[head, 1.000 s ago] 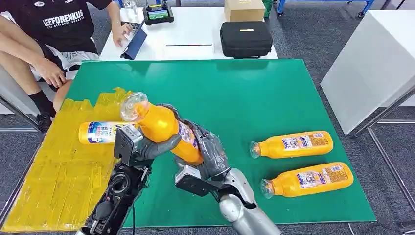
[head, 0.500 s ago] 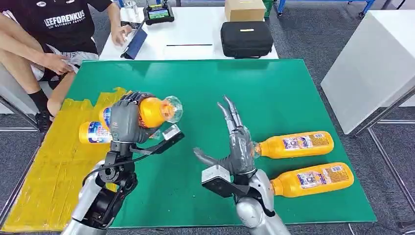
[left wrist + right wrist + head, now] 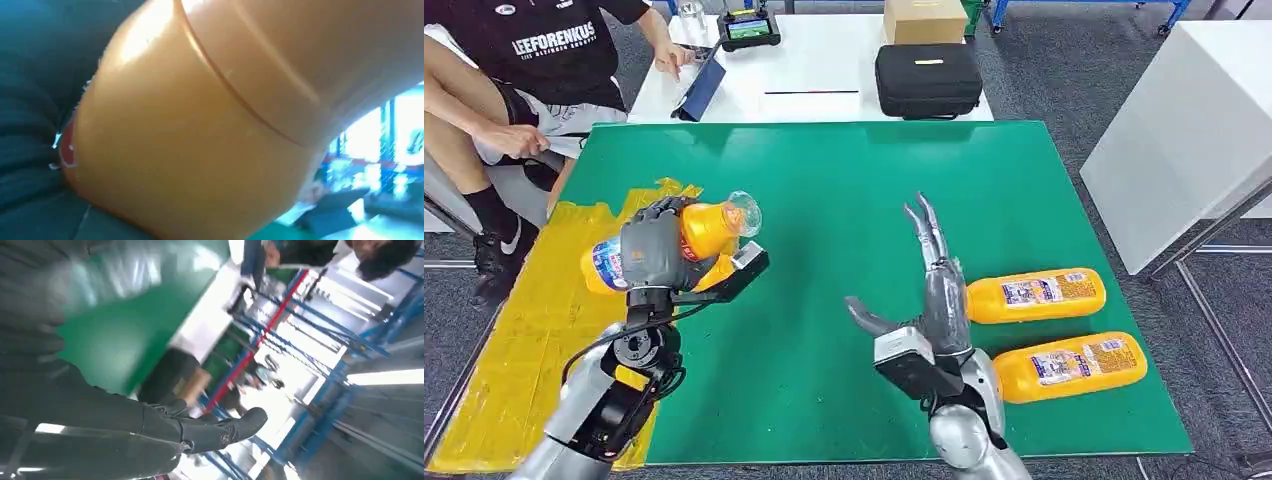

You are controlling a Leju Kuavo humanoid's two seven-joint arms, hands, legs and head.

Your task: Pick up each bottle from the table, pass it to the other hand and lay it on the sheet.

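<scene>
My left hand grips an orange bottle above the right edge of the yellow sheet, cap end pointing right. The left wrist view shows that bottle close up. Behind my left hand lies another bottle on the sheet, mostly hidden. My right hand is open over the green table, fingers stretched upward, holding nothing; its fingers show spread in the right wrist view. Two more orange bottles lie at the right: the farther one and the nearer one.
A person sits at the far left corner. Behind the green table stands a white table with a black case, a cardboard box and a tablet. A white block stands at the right.
The bottle passed from my right hand to my left. My left hand carried it left over the sheet's edge. My right hand let go, opened and drew back to the right.
</scene>
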